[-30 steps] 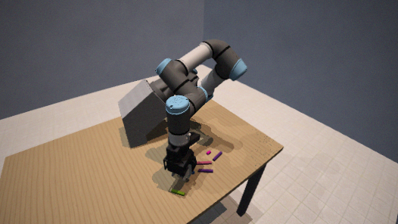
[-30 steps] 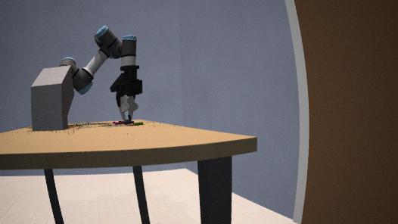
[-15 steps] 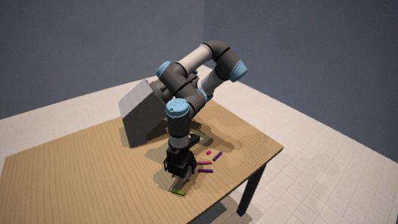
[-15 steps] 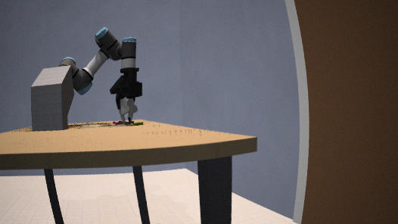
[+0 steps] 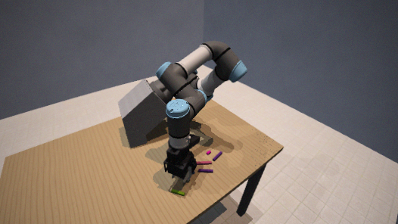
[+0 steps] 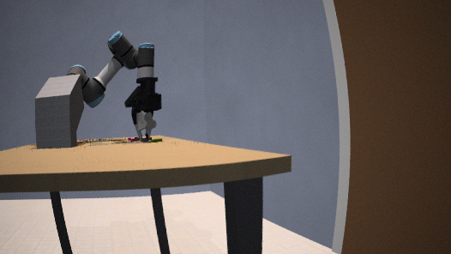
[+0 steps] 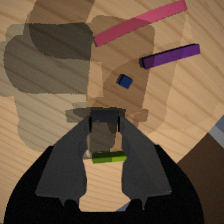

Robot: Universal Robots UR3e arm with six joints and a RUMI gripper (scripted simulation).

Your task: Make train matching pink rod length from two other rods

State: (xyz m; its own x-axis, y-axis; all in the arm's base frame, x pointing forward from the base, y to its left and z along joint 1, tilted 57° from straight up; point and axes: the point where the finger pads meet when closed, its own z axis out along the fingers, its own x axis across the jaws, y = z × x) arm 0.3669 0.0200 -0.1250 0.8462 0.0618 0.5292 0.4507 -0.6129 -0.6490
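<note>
In the hand, low over the worktop: apparently pinched, a dark grey rod, long axis crosswise in the wrist view (ends hard to make out), roughly parallel to the lime rod near the hand; on the hand's other side, slanting, the purple rod.

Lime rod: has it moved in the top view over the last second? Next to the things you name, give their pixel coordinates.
No, not visibly: the lime rod [image 5: 178, 192] [image 6: 156, 140] [image 7: 109, 158] keeps the same place and angle against the near edge of the table [image 5: 57, 182] [image 6: 193, 159] [image 7: 180, 100].
</note>
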